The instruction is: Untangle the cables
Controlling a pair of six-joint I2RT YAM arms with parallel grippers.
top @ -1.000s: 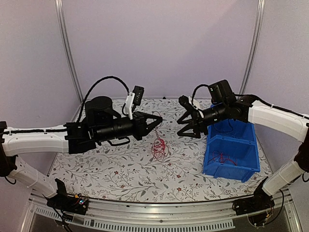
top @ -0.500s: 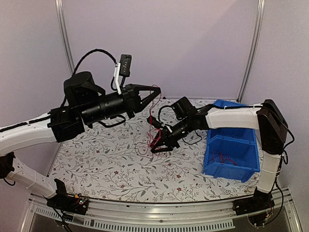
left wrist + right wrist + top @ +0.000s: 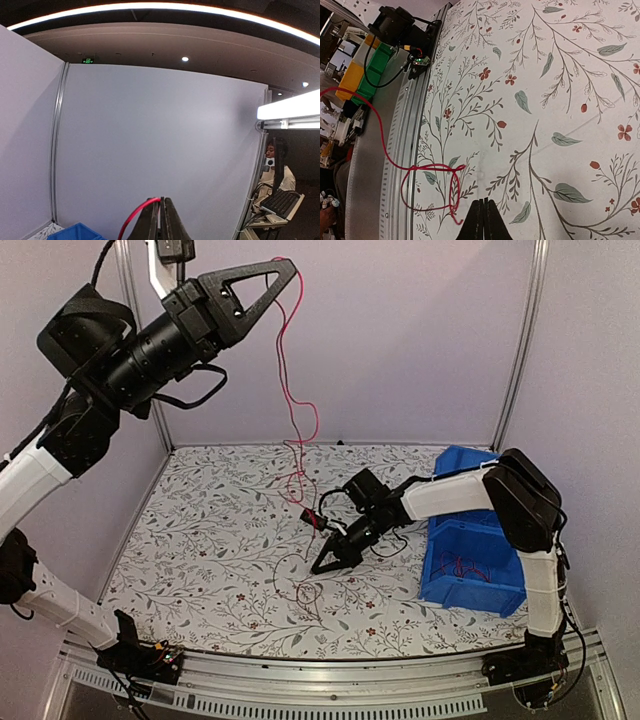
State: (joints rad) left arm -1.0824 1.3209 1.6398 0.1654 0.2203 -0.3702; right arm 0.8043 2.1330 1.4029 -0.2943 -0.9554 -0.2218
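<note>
The table [image 3: 200, 540] has a pale top printed all over with grey-green leaves, thin twigs and small red flowers. A metal rail [image 3: 330, 675] runs along its near edge. At the right side stands a blue bin [image 3: 470, 595], set on the print near the right wall, with a few red strands lying inside it. Toward the middle and front of the table part of the cables [image 3: 454, 190] rests on the top: a red strand laid in a loose loop that crosses itself, while the rest rises off the surface
</note>
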